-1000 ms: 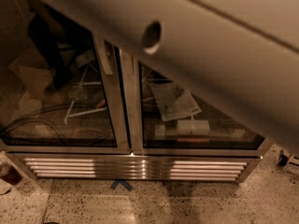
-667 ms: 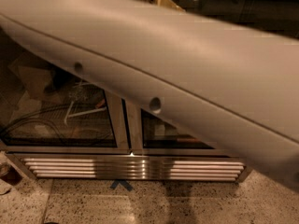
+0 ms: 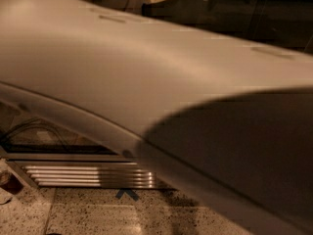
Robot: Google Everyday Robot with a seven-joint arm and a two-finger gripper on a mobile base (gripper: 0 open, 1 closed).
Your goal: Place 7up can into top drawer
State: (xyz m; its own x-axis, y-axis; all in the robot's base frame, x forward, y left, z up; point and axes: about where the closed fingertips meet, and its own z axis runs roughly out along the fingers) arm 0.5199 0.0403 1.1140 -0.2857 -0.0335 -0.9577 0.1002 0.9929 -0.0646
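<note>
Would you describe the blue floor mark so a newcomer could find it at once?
The robot's pale arm fills most of the view; the gripper is out of sight. At lower left, a slatted metal grille meets the speckled floor. The blue mark lies just before the grille, the only blue thing there.

Dim, warm yellowish light. The robot arm (image 3: 146, 82) fills most of the view, close and blurred, its lower right in deep shadow. The metal grille (image 3: 88, 175) shows soft glare; the speckled floor (image 3: 88, 214) looks sharper. The pincer is out of view.
</note>
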